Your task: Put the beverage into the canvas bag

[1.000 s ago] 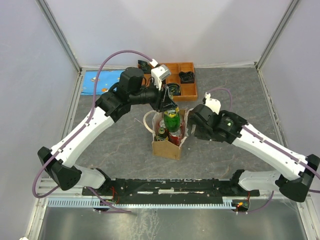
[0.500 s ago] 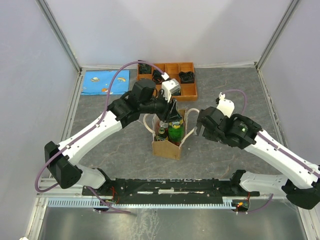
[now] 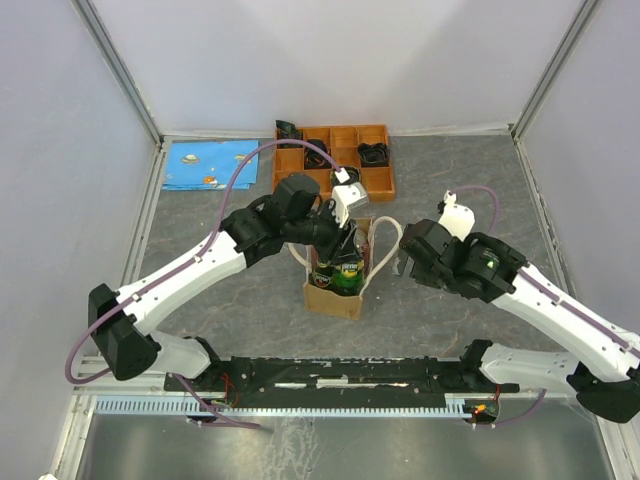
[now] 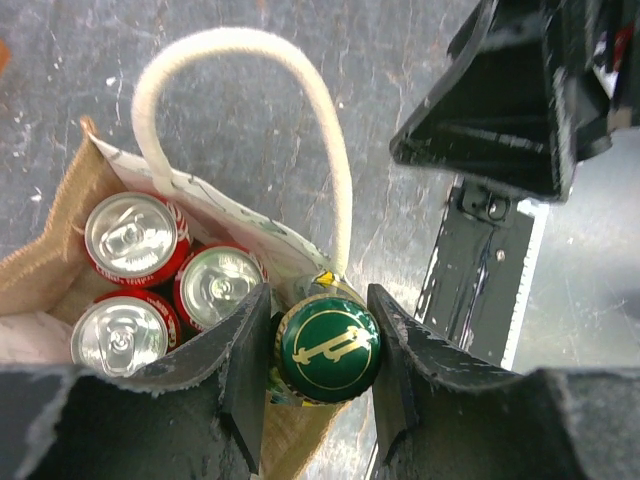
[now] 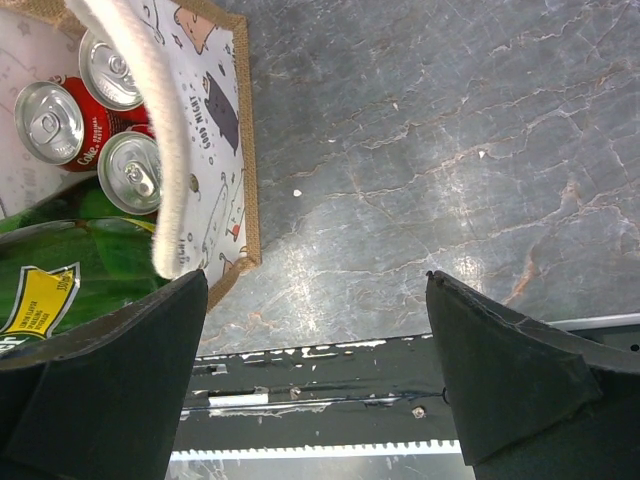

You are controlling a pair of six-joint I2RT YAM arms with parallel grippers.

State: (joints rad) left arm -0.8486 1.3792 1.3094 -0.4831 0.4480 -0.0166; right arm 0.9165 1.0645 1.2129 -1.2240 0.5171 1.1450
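Two white-and-black arms, cabled in purple

The left arm (image 3: 190,265) and right arm (image 3: 545,300) have glossy white link shells between bulky black joint housings, with angular black bases at the lower corners of the top view, and they share a black rail (image 3: 340,372) along the bottom. A thin purple cable (image 3: 232,185) loops over each arm (the right one's is shorter) to a small white camera block (image 3: 347,192). A green light (image 3: 490,262) glows on the right arm's black housing. The left gripper (image 4: 318,350) has matte black fingers (image 4: 240,370) with scuffed grey edges; the right gripper (image 5: 315,380) has broad, wedge-shaped black fingers (image 5: 110,390) — dusty at the rims.
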